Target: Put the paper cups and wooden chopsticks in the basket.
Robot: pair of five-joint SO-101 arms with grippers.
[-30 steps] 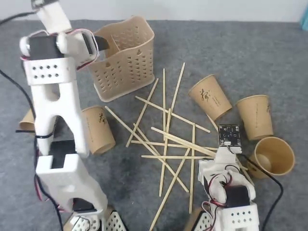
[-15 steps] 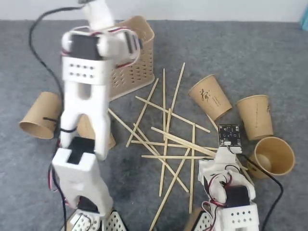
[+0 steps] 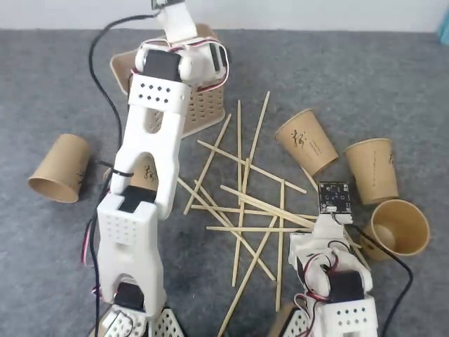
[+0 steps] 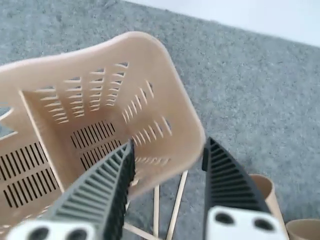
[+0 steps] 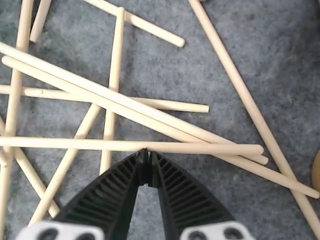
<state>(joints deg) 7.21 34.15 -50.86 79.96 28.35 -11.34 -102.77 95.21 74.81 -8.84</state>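
The tan slotted basket stands at the back of the grey mat and its inside looks empty. My left gripper hangs open just above the basket's near rim, holding nothing. Wooden chopsticks lie criss-crossed in the middle of the mat. My right gripper is shut with nothing in it, its tips just over a chopstick in that pile. Several paper cups lie around: one far left, one behind the left arm, one tipped right of centre.
Two more cups sit at the right edge, close to the right arm. The left arm's base stands at the front left. Bare mat stretches behind the right-hand cups.
The left arm has swung right, from beside the basket's left side to above the basket. The far-left cup has come out from behind it. The right arm has kept still.
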